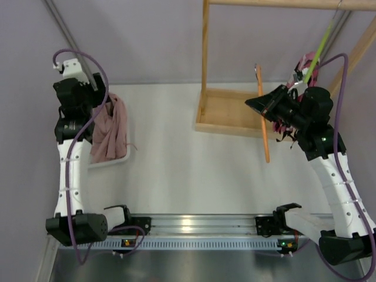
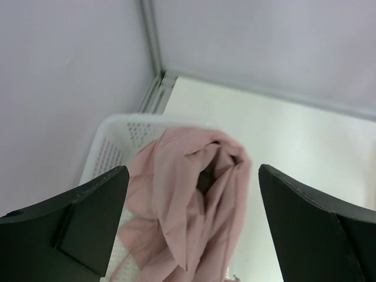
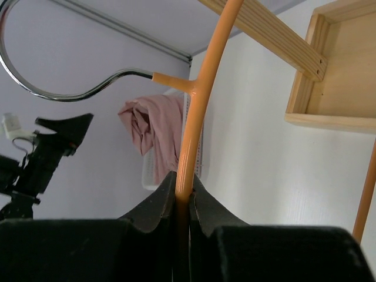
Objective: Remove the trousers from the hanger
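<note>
Trousers (image 1: 109,130) of dusty pink lie bunched and limp in a white perforated basket (image 2: 115,134) at the far-left side of the table (image 1: 188,173), close to the wall, clear of the hanger (image 1: 262,120). Directly above the heap hangs the left gripper (image 2: 192,171), its two black fingers (image 2: 94,205) spread wide with folds of the fabric visible between them; from the wrist view nothing is pinched, and whether the cloth brushes either finger cannot be told.

Across the table, the right gripper (image 3: 183,179) is raised in the air with its jaws pressed together on the thin orange hanger, clamping one arm of it just below the junction where the metal hook (image 3: 56,89) begins. The hanger is bare and tilted, its long bar crossing in front of a wooden rack (image 1: 226,114). On the rack's top rail, at the far right, hang a lime-green hanger (image 1: 320,50) and a red-and-pink patterned garment (image 1: 305,61).
</note>
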Robot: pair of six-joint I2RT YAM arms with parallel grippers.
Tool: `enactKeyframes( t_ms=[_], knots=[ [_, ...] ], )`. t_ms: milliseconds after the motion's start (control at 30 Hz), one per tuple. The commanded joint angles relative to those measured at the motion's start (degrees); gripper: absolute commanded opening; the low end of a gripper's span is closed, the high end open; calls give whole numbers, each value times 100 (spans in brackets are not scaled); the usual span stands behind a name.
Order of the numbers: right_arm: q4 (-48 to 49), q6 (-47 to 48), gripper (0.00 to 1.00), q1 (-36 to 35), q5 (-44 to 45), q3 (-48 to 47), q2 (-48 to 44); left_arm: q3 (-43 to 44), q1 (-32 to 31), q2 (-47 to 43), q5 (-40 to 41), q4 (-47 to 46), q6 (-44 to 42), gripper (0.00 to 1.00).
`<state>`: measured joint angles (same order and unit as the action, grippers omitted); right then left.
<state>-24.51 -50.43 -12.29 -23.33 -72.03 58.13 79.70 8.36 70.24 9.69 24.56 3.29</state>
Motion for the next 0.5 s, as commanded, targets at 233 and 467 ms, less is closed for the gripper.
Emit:
enactKeyframes(
  t_ms=[233, 467],
  knots=[
    [255, 77, 0, -273, 689, -2322, 1365, 221, -1, -774, -2296, -12, 286, 98],
    [1325, -974, 0, -361, 338, -2728, 1982, 160, -1, -880, -2437, -12, 471, 98]
  ],
)
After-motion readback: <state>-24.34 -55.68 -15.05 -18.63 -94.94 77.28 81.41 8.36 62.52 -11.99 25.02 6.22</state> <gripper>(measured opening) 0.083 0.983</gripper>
